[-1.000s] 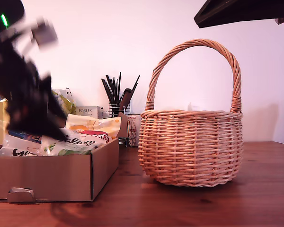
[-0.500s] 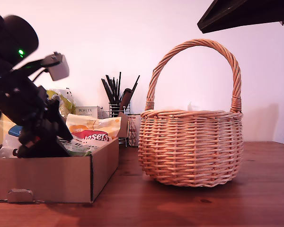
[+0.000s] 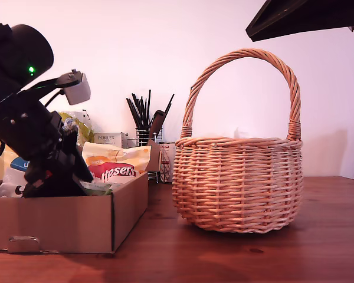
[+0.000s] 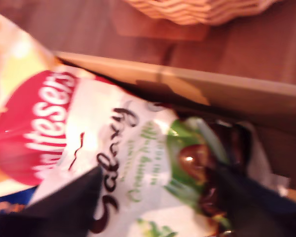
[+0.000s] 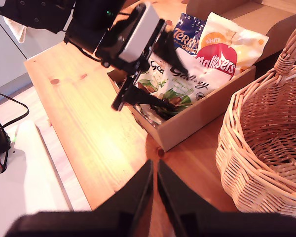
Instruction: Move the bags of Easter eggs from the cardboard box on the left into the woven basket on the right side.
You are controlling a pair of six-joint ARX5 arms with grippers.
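Note:
The cardboard box (image 3: 65,221) sits at the exterior view's left, with the bags of Easter eggs inside. A white Galaxy bag (image 4: 138,148) lies on top, a red Maltesers bag (image 3: 115,168) beside it, and a blue Terry's bag (image 5: 187,37) behind. My first gripper (image 4: 158,207) reaches down into the box, open, with a dark finger on either side of the Galaxy bag. The woven basket (image 3: 239,183) stands at the exterior view's right; no bag shows in it. My second gripper (image 5: 154,177) hangs high above the table beside the basket (image 5: 266,148), shut on nothing.
A wire holder of black utensils (image 3: 144,121) and a small white carton (image 3: 108,139) stand behind the box. A dark arm part (image 3: 301,15) hangs at the exterior view's top right. Brown tabletop (image 3: 224,253) lies in front of the box and basket.
My first arm has swung toward the exterior view's right and settled lower over the box, steadying after a blur. The Maltesers bag shows more and the Galaxy bag is now behind the gripper.

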